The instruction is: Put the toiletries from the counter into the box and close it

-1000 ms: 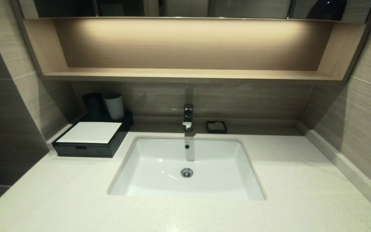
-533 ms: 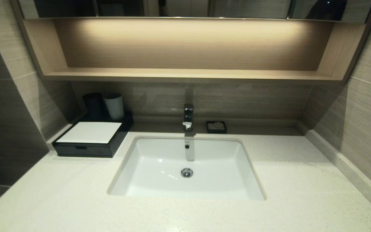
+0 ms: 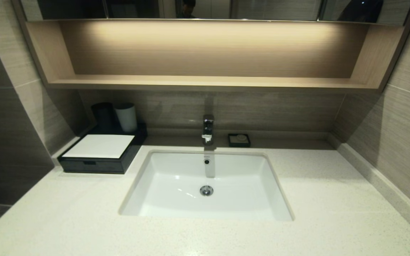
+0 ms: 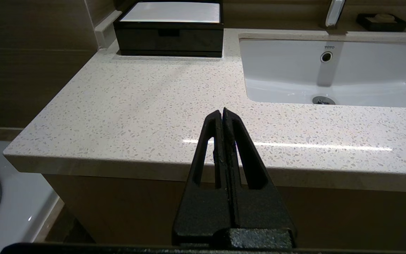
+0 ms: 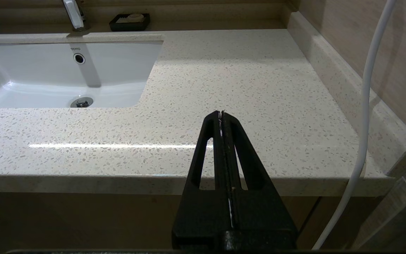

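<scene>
worktop (image 3: 333, 199): wide pale speckled stone with a white sink (image 3: 176, 199) set in the middle; i see no sachets lying on it in any view.
box (image 3: 100, 153): low and black with a white top, at the back left corner of the worktop, against the wall. its drawer front sits flush, so it looks closed.
on the box: a dark cup (image 3: 102, 115) and a white cup (image 3: 126, 117) stand at its back part.
other things: a tap (image 3: 208, 129) behind the sink, a small black soap dish (image 3: 239, 140) just beside it on the right.
left claw (image 4: 223, 112): pressed together and holding nothing, low in front of the worktop edge, on the side of the box.
right claw (image 5: 221, 114): also pressed together and empty, in front of the worktop edge, on the right of the sink.
step in hand: both arms look parked. with no sachets in sight and the drawer closed, i judge the work is either finished or not begun.
next move: if sachets are placed, the left claw needs to open, pull the drawer by its small recess, then pick each sachet flat from the stone.
</scene>
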